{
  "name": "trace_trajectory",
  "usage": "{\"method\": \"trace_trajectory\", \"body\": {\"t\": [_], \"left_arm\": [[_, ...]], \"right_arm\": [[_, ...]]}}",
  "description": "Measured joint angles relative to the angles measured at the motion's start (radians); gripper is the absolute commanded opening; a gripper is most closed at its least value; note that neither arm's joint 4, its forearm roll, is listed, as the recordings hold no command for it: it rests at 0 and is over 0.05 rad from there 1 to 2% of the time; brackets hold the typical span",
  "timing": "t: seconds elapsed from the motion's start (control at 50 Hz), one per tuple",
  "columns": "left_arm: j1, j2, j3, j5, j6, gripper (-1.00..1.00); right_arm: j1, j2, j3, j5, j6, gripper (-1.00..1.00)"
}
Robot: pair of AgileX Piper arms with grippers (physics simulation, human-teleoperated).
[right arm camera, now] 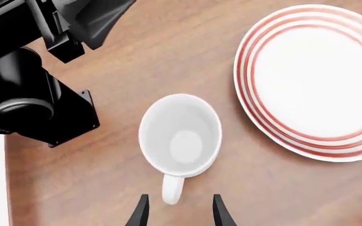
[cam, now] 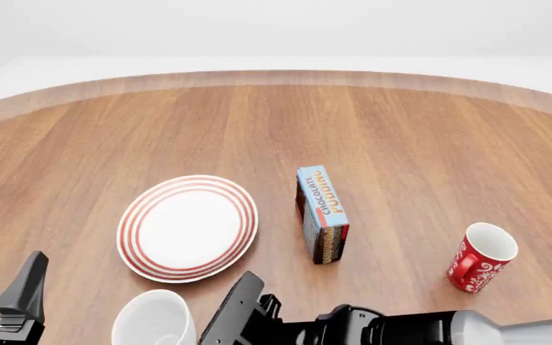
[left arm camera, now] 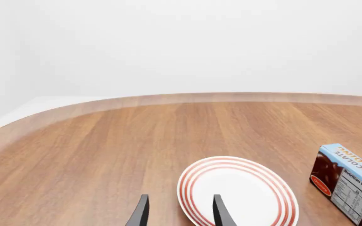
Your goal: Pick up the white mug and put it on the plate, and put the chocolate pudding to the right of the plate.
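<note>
White mug (right arm camera: 179,136) stands upright near the plate (right arm camera: 357,146), handle toward the right gripper (right arm camera: 178,212), whose open fingers straddle it for a grasp; left gripper (left arm camera: 179,213) open, idle

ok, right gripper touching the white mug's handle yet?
Apart. In the right wrist view the open right gripper has a finger on either side of the white mug handle's end, with wood visible between each finger and the handle.
</note>
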Motion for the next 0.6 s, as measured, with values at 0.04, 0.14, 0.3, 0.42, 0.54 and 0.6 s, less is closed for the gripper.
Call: {"method": "trace_trajectory", "body": {"t": [0.04,0.14,0.3,0.42,0.54,0.6], "left_arm": [[0.0,0.0,0.0,0.0,0.0,1.0],[0.0,0.0,0.0,0.0,0.0,1.0],[0.0,0.0,0.0,0.0,0.0,1.0],[0.0,0.0,0.0,0.0,0.0,1.0],[0.0,0.0,0.0,0.0,0.0,1.0],[0.0,0.0,0.0,0.0,0.0,1.0]], "right_arm": [[0.003,0.005,-0.005,0.001,0.002,1.0],[0.009,0.02,-0.016,0.004,0.007,1.0],[0.019,0.044,-0.031,0.006,0.019,1.0],[0.023,0.06,-0.038,0.006,0.027,1.0],[0.029,0.077,-0.043,0.003,0.036,1.0],[0.032,0.087,-0.046,0.001,0.041,1.0]]}}
